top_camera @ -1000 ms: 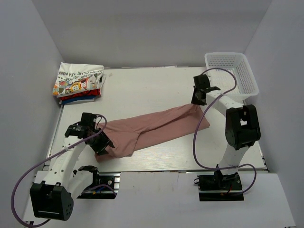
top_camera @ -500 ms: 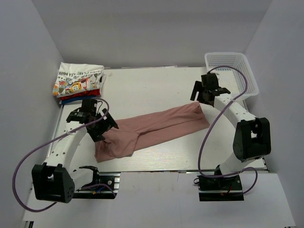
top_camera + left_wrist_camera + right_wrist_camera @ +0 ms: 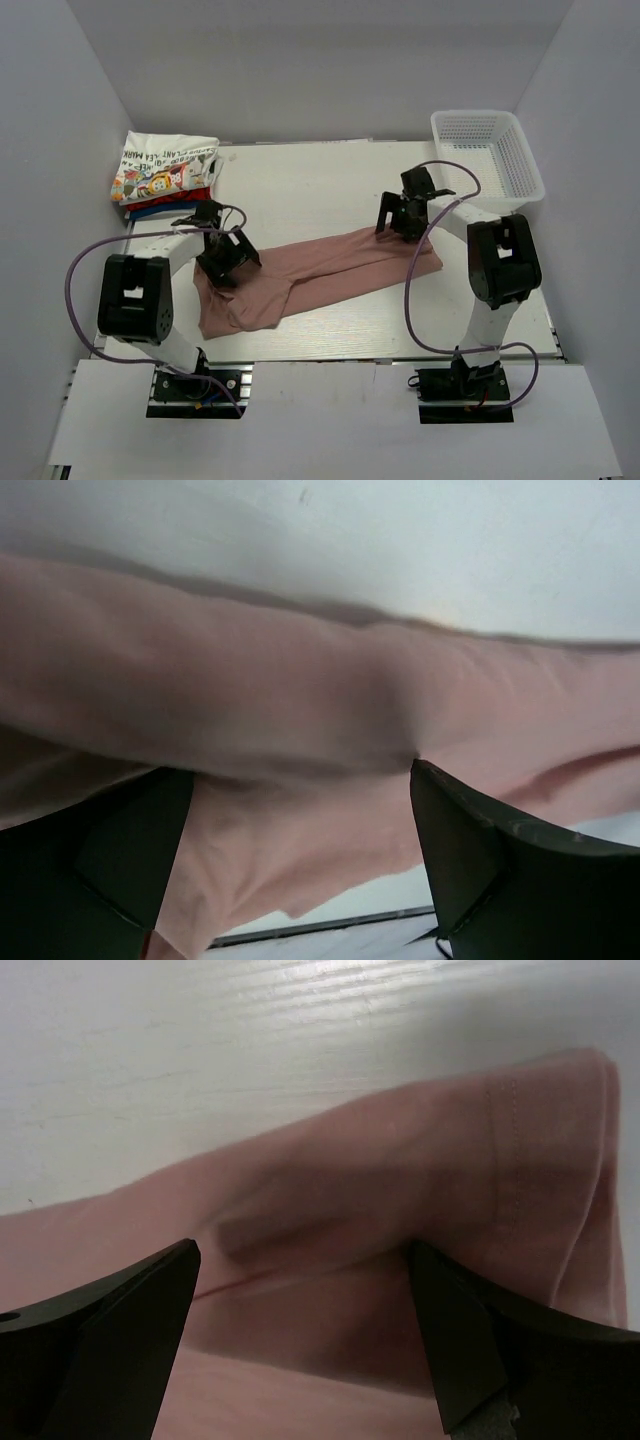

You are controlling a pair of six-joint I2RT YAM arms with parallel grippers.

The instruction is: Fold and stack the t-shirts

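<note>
The dusty-pink t-shirt (image 3: 320, 265) lies on the table as a long folded strip, running from front left to back right. My left gripper (image 3: 232, 268) stands open over its left end, and the wrist view shows pink cloth (image 3: 300, 680) under the spread jaws (image 3: 295, 775). My right gripper (image 3: 402, 228) is open over the right end, its jaws (image 3: 302, 1250) spread above the hemmed edge (image 3: 500, 1140). Neither holds anything. At the back left sits a stack of folded t-shirts (image 3: 165, 170), white cartoon-printed on top, red and blue below.
A white mesh basket (image 3: 490, 150) stands at the back right corner. The white table (image 3: 300, 185) is walled in by grey panels on the left, back and right. Both arms' purple cables loop over the front part of the table.
Both grippers have opened and let go of the pink t-shirt. The left one moved back and right onto the shirt's left end; the right one swung left over its right end.
</note>
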